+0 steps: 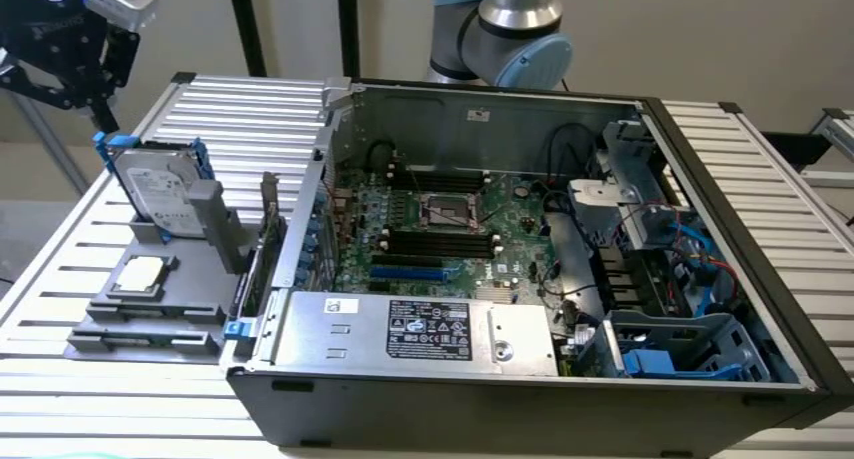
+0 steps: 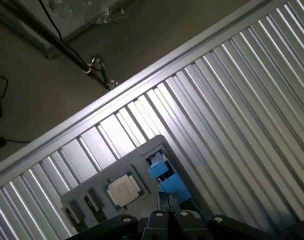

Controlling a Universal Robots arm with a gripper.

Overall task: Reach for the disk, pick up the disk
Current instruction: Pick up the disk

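While upright in its grey holder [image 1: 211,219], disk [image 1: 158,194] beneath tool [image 1: 96,107].

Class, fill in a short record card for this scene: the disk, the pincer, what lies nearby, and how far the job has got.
disk: hard drive with blue rails, standing on edge in a grey holder on the slatted table
pincer: just above the disk's upper corner, by its blue rail
processor chip: flat on the holder, in front of the disk
computer case: open, to the exterior view's right of the disk
progress: disk not yet lifted
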